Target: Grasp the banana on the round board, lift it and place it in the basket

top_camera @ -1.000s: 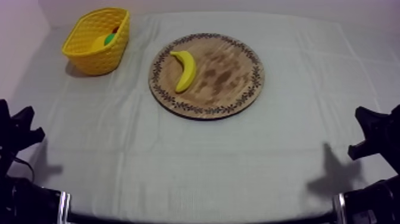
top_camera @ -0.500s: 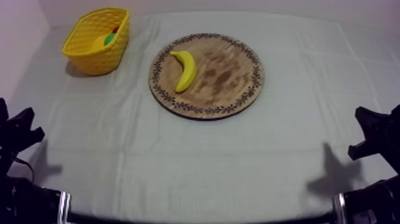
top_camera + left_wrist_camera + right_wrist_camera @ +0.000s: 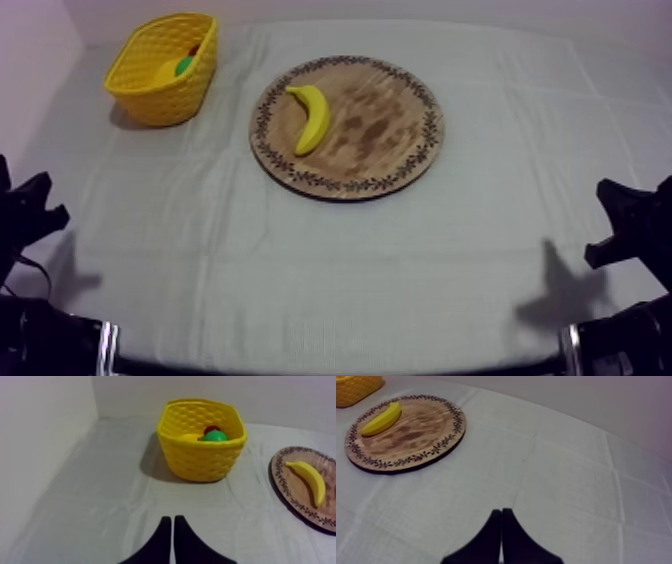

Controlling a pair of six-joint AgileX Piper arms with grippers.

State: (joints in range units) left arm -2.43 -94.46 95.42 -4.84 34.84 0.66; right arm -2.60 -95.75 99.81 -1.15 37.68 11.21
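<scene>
A yellow banana lies on the left part of the round wooden board with a patterned rim, in the middle of the table. The yellow basket stands at the back left. My left gripper is moving well above the table at the left edge, shut on nothing, its fingers together, pointing toward the basket with the banana off to the side. My right gripper rests low at the right edge, fingers together, the board and banana far ahead.
Inside the basket lie a green fruit, a small red fruit and something yellow. A wall runs along the table's left side. Bare cloth spans the front of the table between the arms.
My left gripper has risen slightly. Nothing else has moved.
</scene>
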